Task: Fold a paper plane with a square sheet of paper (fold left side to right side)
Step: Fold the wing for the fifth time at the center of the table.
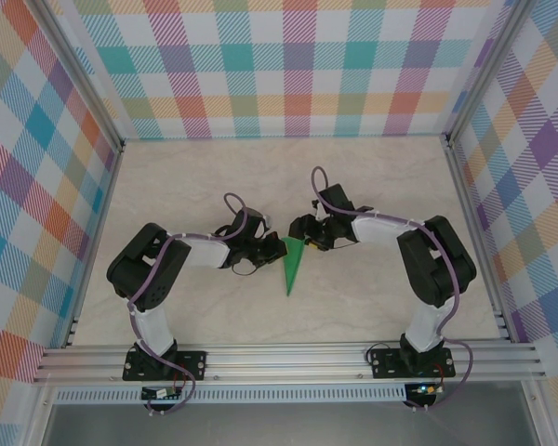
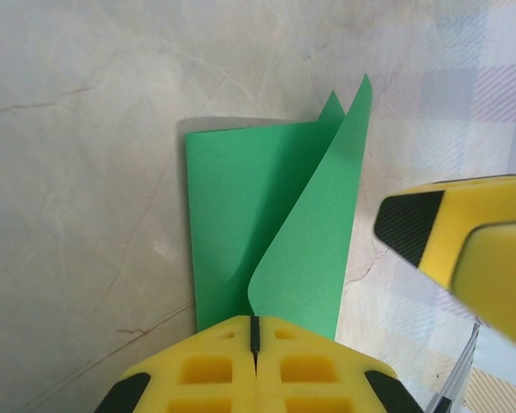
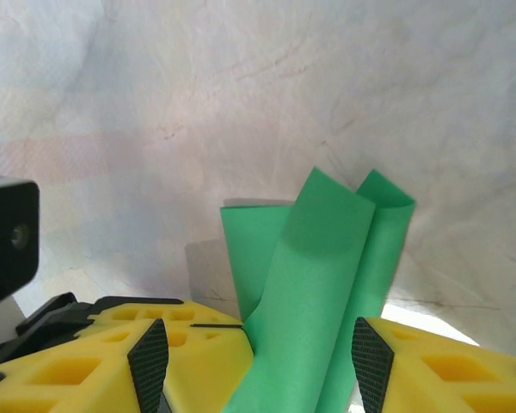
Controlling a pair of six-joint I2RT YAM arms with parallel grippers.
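The bright-green sheet of paper [image 1: 293, 268] lies mid-table, folded into a narrow dart with its tip toward the arms. In the left wrist view the paper [image 2: 232, 198] lies flat with one flap curling up on its right. My left gripper [image 2: 255, 325] is shut, its tips down on the paper's near end where the flap starts; whether paper is pinched in the seam I cannot tell. My right gripper [image 3: 260, 361] is open, and the raised flap [image 3: 327, 258] stands between its pads [image 3: 371, 361] without touching them. From above, both grippers [image 1: 270, 246] [image 1: 307, 237] meet at the dart's wide end.
Beige marbled tabletop [image 1: 391, 186] with plaid walls [image 1: 288, 65] on three sides and an aluminium rail [image 1: 288, 358] along the near edge. The right gripper's finger [image 2: 430, 228] hangs close to the paper's right edge. The left gripper's yellow tips [image 3: 189, 331] sit beside my right gripper's left pad.
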